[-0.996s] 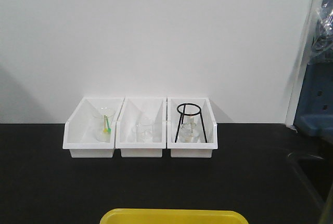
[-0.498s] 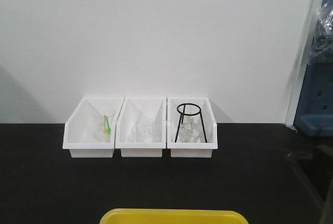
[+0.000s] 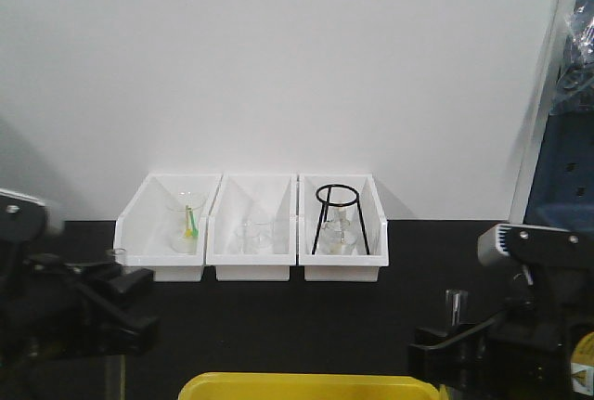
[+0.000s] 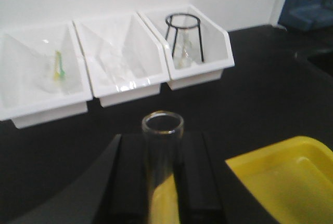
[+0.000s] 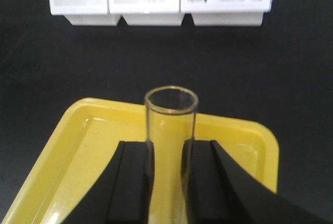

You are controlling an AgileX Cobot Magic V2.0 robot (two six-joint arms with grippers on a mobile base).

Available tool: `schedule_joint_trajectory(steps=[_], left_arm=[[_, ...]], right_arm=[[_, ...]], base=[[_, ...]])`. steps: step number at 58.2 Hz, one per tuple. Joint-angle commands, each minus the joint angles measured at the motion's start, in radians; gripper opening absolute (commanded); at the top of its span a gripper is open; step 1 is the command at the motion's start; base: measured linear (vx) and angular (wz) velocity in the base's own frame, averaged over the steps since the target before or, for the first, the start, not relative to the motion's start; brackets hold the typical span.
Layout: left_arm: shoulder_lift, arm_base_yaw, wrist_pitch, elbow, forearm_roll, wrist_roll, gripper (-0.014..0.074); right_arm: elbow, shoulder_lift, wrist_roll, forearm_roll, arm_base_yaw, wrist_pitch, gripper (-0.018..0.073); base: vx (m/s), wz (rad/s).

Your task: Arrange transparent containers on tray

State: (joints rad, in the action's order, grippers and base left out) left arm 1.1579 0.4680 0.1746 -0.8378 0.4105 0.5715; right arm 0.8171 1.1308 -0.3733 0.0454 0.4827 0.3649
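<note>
The left gripper (image 4: 162,182) pinches an upright test tube (image 4: 162,154) just left of the yellow tray (image 4: 291,177). The right gripper (image 5: 169,177) clamps a second test tube (image 5: 170,130) upright above the tray's floor. Behind the tray stand three white bins (image 3: 251,233); the rightmost holds a black wire stand (image 3: 339,219).

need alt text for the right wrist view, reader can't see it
A slim clear glass test tube stands upright, open rim up, clamped between the right gripper's black fingers, above a bright yellow plastic tray. Beyond it, across the black tabletop, three white plastic bins line the top edge.
</note>
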Motion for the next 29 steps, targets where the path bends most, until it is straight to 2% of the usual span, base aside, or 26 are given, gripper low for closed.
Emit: schedule_joint_trajectory(steps=[1,11,15,29], left_arm=[[0.074,0.053,-0.014,-0.079,-0.074,0.011,0.0147],[0.257,0.073,0.021,-0.12,-0.319,0.008,0.0161],[0.31,0.076,0.007,-0.124,-0.38,0.006,0.0165],[0.437,0.117,-0.038,-0.124,-0.395,0.003,0.0171]], right_arm=[[0.03,0.044,0.005,-0.02,-0.006,-0.112,0.0075],[0.03,0.152,0.007,-0.02,-0.006,-0.173,0.0076],[0.03,0.187,0.007,-0.019,-0.006,-0.171,0.0077],[0.03,0.331,0.007,-0.012,-0.006,-0.233,0.0082]], base=[[0.0,0.0],[0.0,0.0],[0.0,0.0],[0.0,0.0]])
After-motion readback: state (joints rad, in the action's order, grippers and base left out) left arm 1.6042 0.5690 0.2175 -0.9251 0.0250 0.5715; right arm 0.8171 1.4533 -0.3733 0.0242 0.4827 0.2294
